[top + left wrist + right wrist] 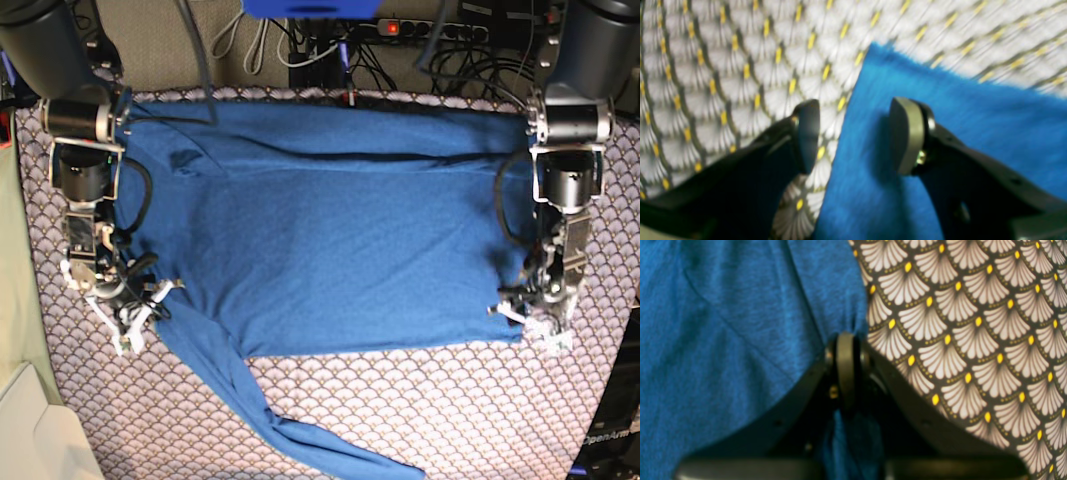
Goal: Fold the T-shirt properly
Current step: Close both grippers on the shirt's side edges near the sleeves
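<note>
1 T-shirt | 1 scallop cloth | 2 arms, 2 grippers

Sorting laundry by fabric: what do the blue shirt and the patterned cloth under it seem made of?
The plain blue long-sleeved shirt looks like soft matte knit: heathered surface, limp folds. The grey-white scallop-patterned cloth looks like smooth printed fabric, possibly coated; its weave isn't visible.

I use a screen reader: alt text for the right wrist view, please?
The right gripper is shut on the blue T-shirt's bunched edge. Grey-white scallop-patterned cloth with yellow dots fills the right.
</note>
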Action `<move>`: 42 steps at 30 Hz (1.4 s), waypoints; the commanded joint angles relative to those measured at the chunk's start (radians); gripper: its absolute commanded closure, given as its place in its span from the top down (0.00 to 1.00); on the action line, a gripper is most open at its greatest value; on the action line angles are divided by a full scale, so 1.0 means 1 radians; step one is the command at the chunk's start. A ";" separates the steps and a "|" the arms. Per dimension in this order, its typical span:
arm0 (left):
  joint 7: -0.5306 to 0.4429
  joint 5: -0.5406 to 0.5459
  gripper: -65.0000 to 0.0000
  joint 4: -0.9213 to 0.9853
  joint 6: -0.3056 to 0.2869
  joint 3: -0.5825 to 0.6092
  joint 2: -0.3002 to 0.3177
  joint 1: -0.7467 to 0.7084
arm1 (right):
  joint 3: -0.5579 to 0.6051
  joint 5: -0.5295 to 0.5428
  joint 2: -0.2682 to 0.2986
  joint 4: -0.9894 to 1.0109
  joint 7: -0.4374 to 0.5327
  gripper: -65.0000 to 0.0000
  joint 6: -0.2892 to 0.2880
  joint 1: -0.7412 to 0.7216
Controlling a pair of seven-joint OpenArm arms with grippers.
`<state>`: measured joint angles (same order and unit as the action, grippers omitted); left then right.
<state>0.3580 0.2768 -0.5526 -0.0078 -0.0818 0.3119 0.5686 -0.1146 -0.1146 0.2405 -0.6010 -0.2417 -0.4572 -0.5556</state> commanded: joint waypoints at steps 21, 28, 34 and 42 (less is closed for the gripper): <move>-0.173 0.005 0.15 0.144 -0.005 0.167 -0.015 0.060 | 0.000 -0.018 0.013 -0.006 -0.035 0.00 0.002 -0.016; -0.164 0.008 0.00 0.141 -0.005 0.167 -0.004 0.070 | -0.006 -0.015 0.015 -0.049 -0.041 0.00 0.002 -0.016; -0.159 0.008 0.01 0.072 -0.005 0.167 0.005 0.049 | -0.007 -0.013 0.013 -0.247 -0.058 0.00 0.002 0.073; 0.074 0.049 0.01 -0.292 -0.004 0.063 0.028 -0.080 | -0.053 -0.013 0.009 -0.462 -0.123 0.00 -0.001 0.162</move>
<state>0.4610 0.3309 -0.8345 -0.0219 -0.0132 0.3157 0.4564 -0.1616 -0.1322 0.2321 -1.0466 -0.3817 -0.4637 -0.3702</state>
